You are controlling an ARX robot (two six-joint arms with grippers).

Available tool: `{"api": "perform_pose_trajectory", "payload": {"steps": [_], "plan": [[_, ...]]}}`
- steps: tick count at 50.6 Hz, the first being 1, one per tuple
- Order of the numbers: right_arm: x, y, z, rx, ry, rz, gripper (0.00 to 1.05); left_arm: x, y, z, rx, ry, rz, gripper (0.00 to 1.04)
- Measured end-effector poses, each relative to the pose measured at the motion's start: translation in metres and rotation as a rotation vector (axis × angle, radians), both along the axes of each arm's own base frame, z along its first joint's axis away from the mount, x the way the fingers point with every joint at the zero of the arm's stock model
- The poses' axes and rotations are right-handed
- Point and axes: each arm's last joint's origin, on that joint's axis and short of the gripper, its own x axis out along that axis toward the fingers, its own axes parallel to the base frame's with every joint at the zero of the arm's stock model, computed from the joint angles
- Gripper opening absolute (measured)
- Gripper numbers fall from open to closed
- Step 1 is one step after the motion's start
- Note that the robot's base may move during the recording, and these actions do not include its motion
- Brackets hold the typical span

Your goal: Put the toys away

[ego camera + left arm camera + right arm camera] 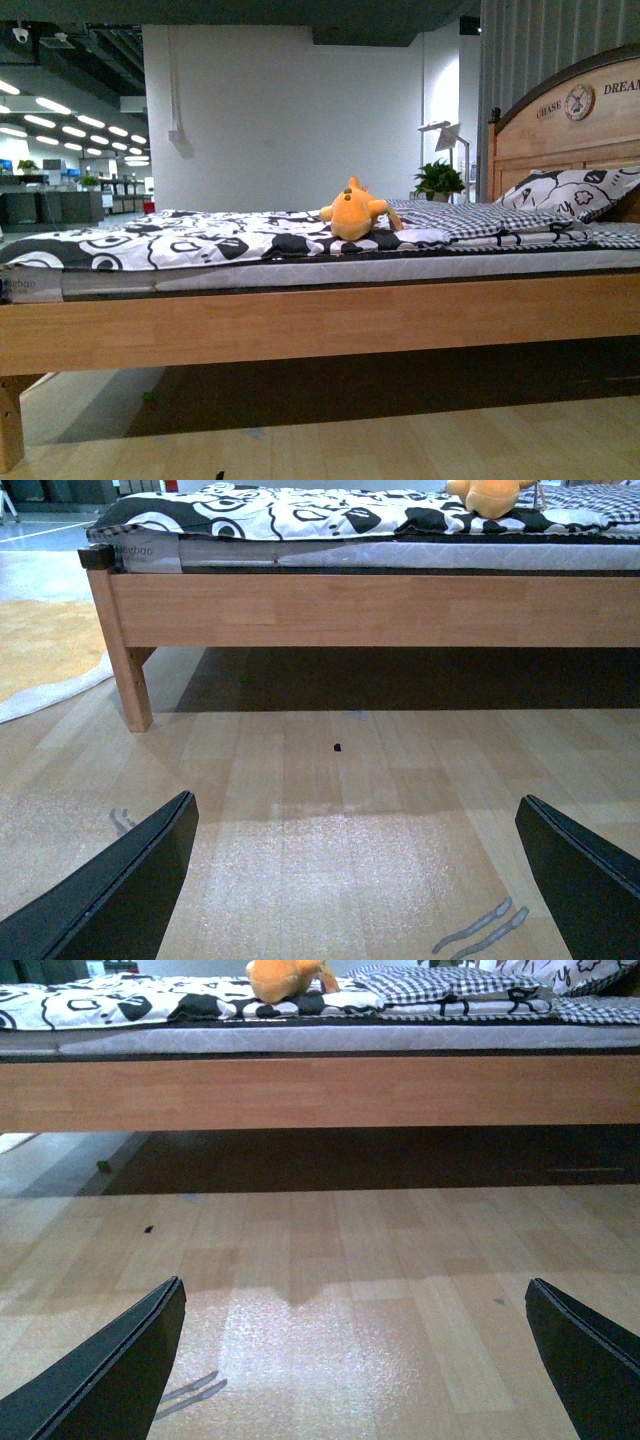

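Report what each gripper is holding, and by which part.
Nothing is held. The left gripper and the right gripper both hang open over the floor, and the orange plush toy lies on the bed, away from both.

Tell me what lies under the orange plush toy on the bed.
The small orange-yellow plush animal lies on a black-and-white patterned quilt, over a pale mattress on the wooden bed frame. The patch of quilt directly beneath it is covered.
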Motion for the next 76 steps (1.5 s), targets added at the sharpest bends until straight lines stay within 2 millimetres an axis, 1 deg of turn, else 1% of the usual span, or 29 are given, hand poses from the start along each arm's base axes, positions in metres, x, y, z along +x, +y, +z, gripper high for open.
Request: {"api": "perform_pose_trajectory", "payload": {"steps": [76], "plan": [[0.0, 0.0, 0.0001, 0.0, 0.0, 0.0, 1.04, 0.0, 0.0, 0.0, 0.0, 0.0, 0.0, 0.99]]}}
